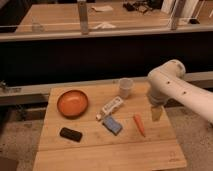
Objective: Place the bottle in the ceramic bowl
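Gripper hangs above the right edge of the wooden table, jaws spread, nothing held. Ceramic bowl sits at the left. Bottle lies flat between bowl and gripper, long axis diagonal. Plastic cup stands behind it and blue block just beside. The orange carrot-like piece likely crowds the approach.
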{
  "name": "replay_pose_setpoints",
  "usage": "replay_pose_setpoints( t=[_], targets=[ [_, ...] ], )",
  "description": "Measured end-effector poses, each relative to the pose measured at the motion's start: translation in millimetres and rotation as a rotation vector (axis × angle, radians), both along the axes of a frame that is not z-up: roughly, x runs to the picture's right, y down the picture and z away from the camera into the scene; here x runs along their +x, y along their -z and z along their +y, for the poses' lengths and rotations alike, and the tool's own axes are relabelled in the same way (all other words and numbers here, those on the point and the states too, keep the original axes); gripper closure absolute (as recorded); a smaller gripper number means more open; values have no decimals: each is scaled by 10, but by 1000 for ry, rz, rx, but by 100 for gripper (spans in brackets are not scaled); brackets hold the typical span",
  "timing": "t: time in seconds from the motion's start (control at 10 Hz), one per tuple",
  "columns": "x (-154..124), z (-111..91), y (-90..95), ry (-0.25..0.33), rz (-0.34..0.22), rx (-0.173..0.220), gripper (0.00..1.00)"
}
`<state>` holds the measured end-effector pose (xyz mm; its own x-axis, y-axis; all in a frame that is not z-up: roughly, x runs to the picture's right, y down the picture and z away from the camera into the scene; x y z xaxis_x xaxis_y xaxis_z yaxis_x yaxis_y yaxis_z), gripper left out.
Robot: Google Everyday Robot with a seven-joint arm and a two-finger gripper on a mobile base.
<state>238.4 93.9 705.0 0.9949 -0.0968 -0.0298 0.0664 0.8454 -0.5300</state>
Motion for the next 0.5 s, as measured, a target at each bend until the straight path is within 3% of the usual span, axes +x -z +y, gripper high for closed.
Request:
replay_pose_setpoints(
  t=[0.5],
  targets=[
    [-438,-147,-62,98,-44,11,20]
  ],
)
